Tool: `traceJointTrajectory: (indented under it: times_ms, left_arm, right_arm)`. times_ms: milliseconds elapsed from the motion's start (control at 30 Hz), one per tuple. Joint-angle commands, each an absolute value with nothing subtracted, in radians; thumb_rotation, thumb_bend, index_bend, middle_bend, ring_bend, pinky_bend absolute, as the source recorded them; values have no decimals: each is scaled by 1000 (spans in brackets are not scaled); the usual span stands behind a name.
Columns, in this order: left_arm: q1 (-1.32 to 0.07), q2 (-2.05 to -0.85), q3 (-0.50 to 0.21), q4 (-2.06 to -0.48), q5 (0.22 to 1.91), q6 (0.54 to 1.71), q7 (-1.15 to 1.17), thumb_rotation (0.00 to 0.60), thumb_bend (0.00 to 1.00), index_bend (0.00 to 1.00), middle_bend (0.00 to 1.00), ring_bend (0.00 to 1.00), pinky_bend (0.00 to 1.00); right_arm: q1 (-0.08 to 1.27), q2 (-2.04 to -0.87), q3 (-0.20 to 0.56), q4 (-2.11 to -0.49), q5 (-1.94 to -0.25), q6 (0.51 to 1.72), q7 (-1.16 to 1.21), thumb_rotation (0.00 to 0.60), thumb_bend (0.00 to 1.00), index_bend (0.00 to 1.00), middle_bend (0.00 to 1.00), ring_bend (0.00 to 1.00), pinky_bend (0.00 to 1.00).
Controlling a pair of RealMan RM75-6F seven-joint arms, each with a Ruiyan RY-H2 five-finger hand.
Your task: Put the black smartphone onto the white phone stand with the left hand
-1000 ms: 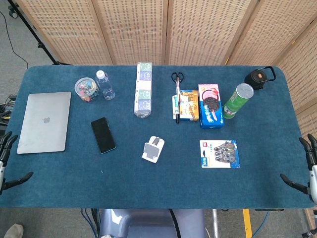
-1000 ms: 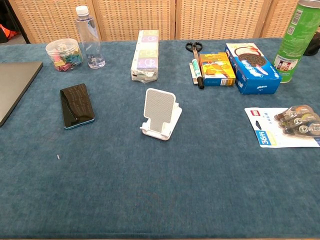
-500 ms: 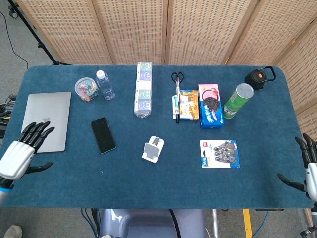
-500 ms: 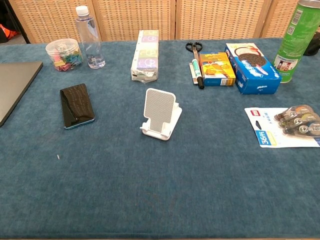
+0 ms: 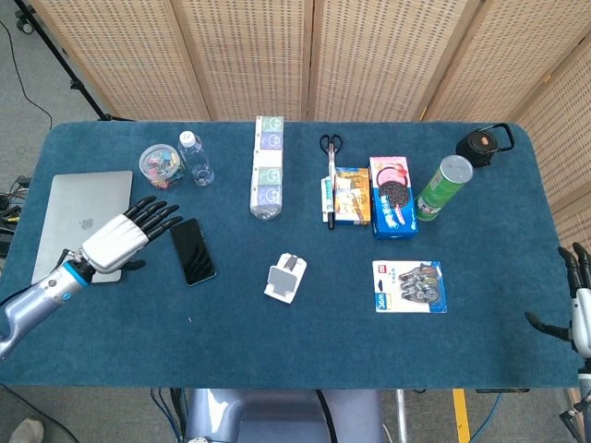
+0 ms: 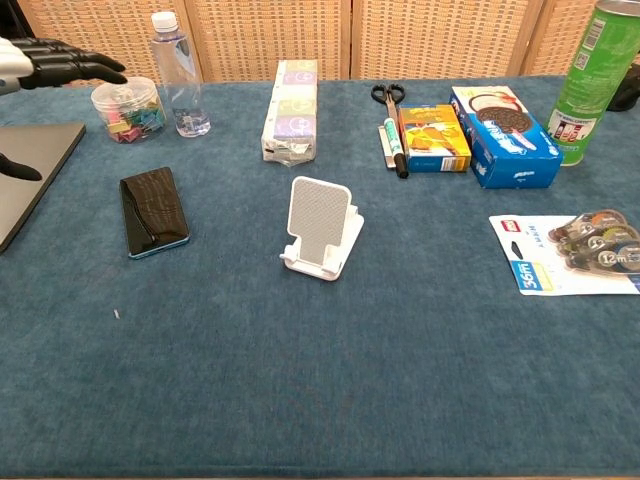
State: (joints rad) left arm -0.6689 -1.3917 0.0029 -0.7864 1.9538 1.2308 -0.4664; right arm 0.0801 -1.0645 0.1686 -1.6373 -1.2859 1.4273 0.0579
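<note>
The black smartphone (image 5: 192,251) lies flat on the blue table, left of centre; in the chest view the smartphone (image 6: 153,210) shows a blue edge. The white phone stand (image 5: 285,277) stands upright near the middle, also seen as the stand (image 6: 322,229) with its grey pad facing me. My left hand (image 5: 123,237) hovers just left of the phone, fingers spread, holding nothing; its fingertips (image 6: 70,62) show at the chest view's top left. My right hand (image 5: 577,300) hangs at the table's right edge, fingers apart and empty.
A silver laptop (image 5: 84,224) lies under my left arm. Behind the phone are a jar of clips (image 5: 159,165) and a water bottle (image 5: 195,158). A tissue pack (image 5: 268,167), scissors, snack boxes (image 5: 392,197), a green can (image 5: 442,187) and a tape pack (image 5: 409,286) fill the rest.
My left hand has swept from the table's left edge rightward over the laptop, ending beside the phone. The right hand has barely shifted. Phone and stand have not moved.
</note>
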Motion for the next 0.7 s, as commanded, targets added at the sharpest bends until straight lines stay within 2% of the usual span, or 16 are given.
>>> traceJointTrajectory:
  times_ms: [33,333,700]
  left_arm:
    - [-747,-1508,69,-618,1994,1206,-570,600,23,50,3,1,87]
    - [-807,-1654,157,-386,1996,1173,-715,600,41,83,44,50,132]
    - [-824,-1717,225,-284,1986,1169,-763,600,52,88,75,83,132]
  right_arm:
    - [86,-1073,176,-1624,-1267,1416,45,600,0,0,0,0,0]
    - [93,-1090,193,-1600,-1238,1419,21,600,0,0,0,0,0]
    - [94,-1095,201,-1593,-1226,1422,12,600,0,0,0,0,0]
